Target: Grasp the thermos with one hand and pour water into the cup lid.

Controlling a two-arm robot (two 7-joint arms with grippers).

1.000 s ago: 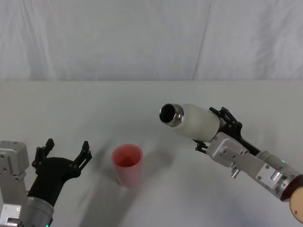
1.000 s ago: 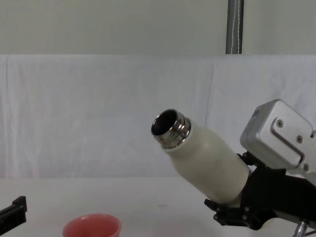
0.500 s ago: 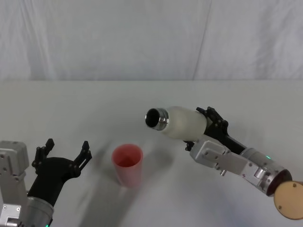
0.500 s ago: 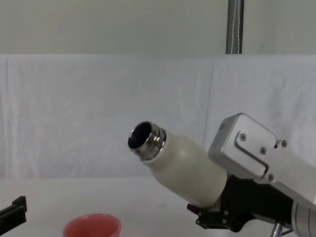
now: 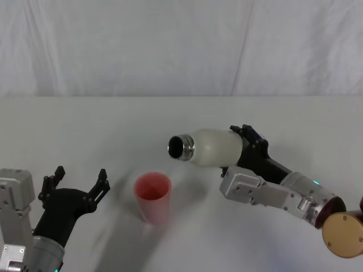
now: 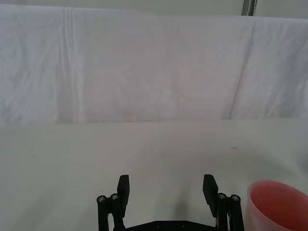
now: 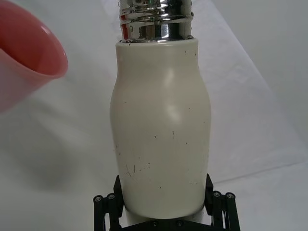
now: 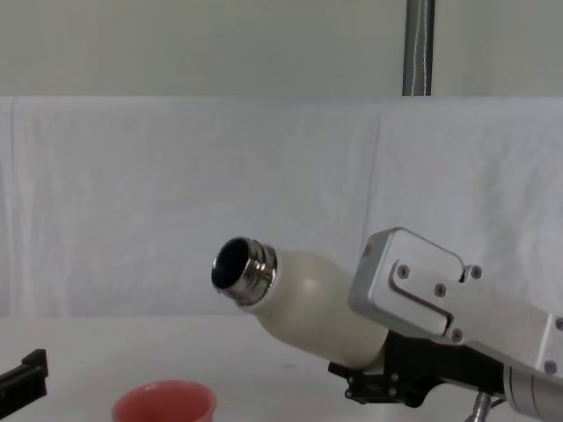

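Thermos held tilted above and right of the cup lid.

Nearest the robot, the left gripper (image 5: 77,182) hovers low over the table's (image 5: 113,119) left side, fingers spread apart and grasping nothing, just left of the cup lid (image 5: 152,197), which stands upright. Farther out, the right gripper (image 5: 245,148) is clamped around the base of the thermos (image 5: 212,147). The thermos is tipped nearly level in the air, steel neck pointing left, mouth above and right of the cup lid.
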